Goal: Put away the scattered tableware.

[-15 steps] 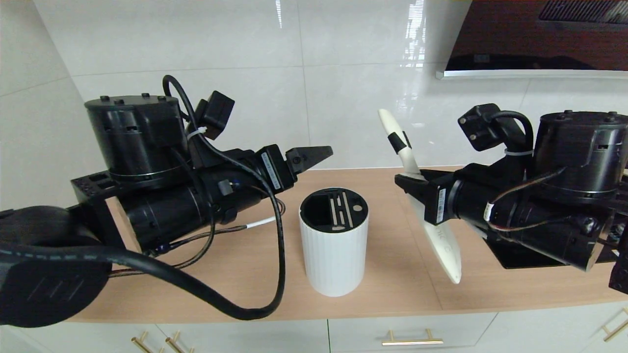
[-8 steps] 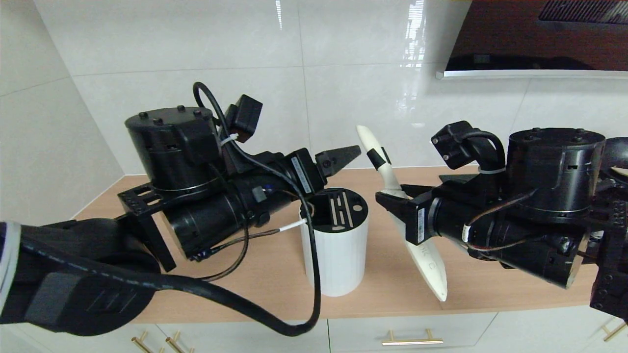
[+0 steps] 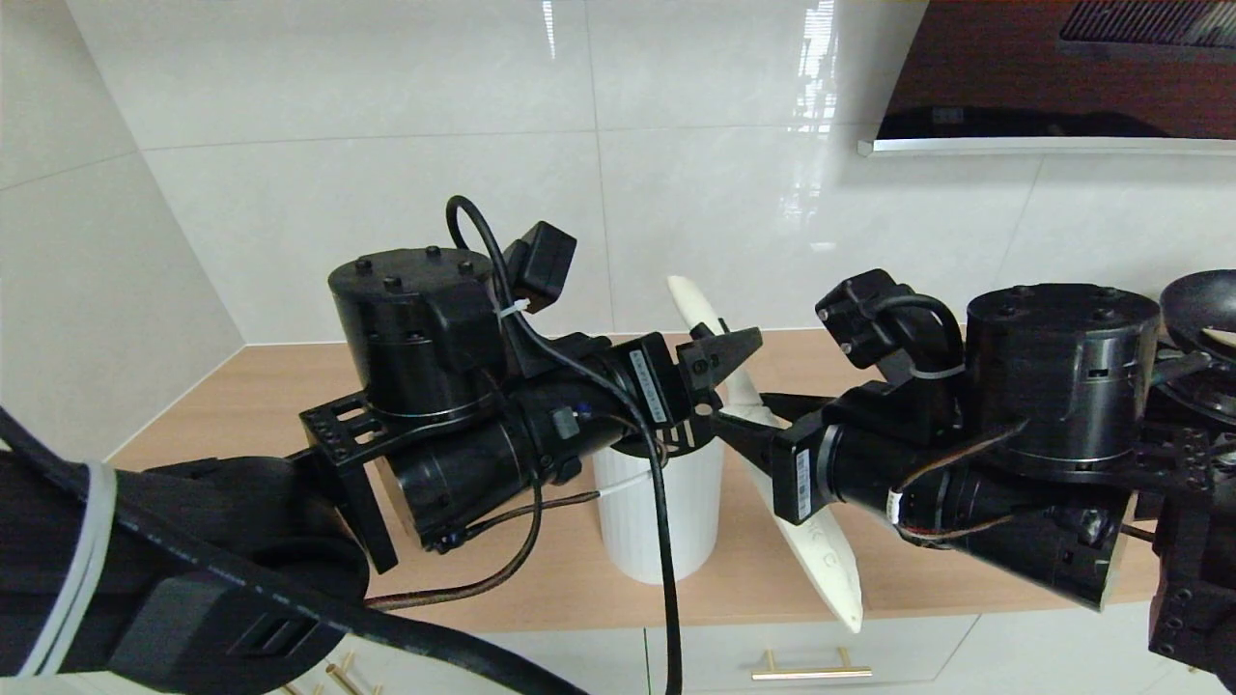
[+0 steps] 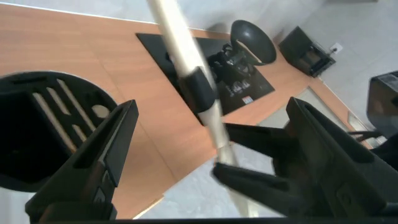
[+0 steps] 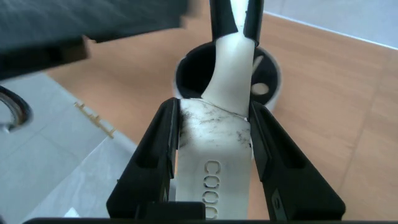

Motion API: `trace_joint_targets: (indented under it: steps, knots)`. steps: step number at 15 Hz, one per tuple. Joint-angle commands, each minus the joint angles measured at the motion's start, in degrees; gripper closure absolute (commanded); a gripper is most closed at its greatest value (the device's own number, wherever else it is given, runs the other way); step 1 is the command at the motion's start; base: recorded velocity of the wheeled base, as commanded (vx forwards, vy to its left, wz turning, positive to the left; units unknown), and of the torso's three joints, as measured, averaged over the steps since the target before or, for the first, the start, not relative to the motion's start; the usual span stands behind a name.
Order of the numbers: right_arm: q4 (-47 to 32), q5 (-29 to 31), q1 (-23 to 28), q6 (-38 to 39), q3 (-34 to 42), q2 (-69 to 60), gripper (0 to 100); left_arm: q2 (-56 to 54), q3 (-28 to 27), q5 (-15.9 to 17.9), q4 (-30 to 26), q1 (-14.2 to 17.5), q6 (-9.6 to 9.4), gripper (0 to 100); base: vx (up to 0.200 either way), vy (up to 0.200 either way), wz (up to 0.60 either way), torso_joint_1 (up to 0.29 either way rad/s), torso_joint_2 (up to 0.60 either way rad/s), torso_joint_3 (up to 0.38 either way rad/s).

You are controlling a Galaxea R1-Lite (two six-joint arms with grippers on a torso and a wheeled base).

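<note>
The right pincer (image 3: 748,430) was clamped on a cream spatula (image 3: 821,545), its two black fingers (image 5: 165,155) pressed against the wide part where handle meets blade. The spatula hung steeply tilted just beside the white holder (image 3: 661,521), on the right arm's side. Its blade pointed down past the holder's base, and its handle, wrapped with a black band, rose above the holder's top.

The left pincer (image 3: 715,376) was open, fingers spread wide, hovering just above the holder's black top. In the left wrist view the spatula's handle (image 4: 186,56) passed between those spread fingers (image 4: 106,155). Neither finger seemed to touch it, though the angle made that hard to judge.

The holder was a ribbed white cylinder standing upright on the wooden surface (image 3: 261,386). Its black top (image 4: 37,124) had one large opening and several narrow slots.

Farther from the holder on the right arm's side, a flat black panel (image 4: 249,93) lay on the surface. On it sat a black bowl-shaped utensil (image 4: 252,43), possibly a ladle or small pan.

Behind the holder rose a glossy white tiled wall (image 3: 386,145) with a dark range hood (image 3: 1062,77) high on the right arm's side. Below the holder, a white cabinet front carried a gold handle (image 3: 811,669).
</note>
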State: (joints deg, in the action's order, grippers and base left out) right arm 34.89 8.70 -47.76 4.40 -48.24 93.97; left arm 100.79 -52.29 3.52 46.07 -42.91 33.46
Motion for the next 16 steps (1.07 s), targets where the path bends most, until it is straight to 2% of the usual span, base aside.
trace_joint_targets:
  steps: [1,15,16]
  knots:
    - [0.1,-0.1,-1.2,0.0,0.4,0.2,100,0.6,0.0,-0.1,0.3,-0.2,0.02,0,0.0,0.0,0.0,0.0,0.0,0.0]
    - [0.2,-0.2,-3.0,0.1,1.2,0.1,100,2.0,-0.1,-0.3,0.5,-0.2,0.11,0,0.0,0.0,0.0,0.0,0.0,0.0]
    - [0.2,-0.3,-3.0,0.1,1.2,0.1,100,2.0,-0.1,-0.3,0.5,-0.2,0.11,100,0.0,0.0,0.0,0.0,0.0,0.0]
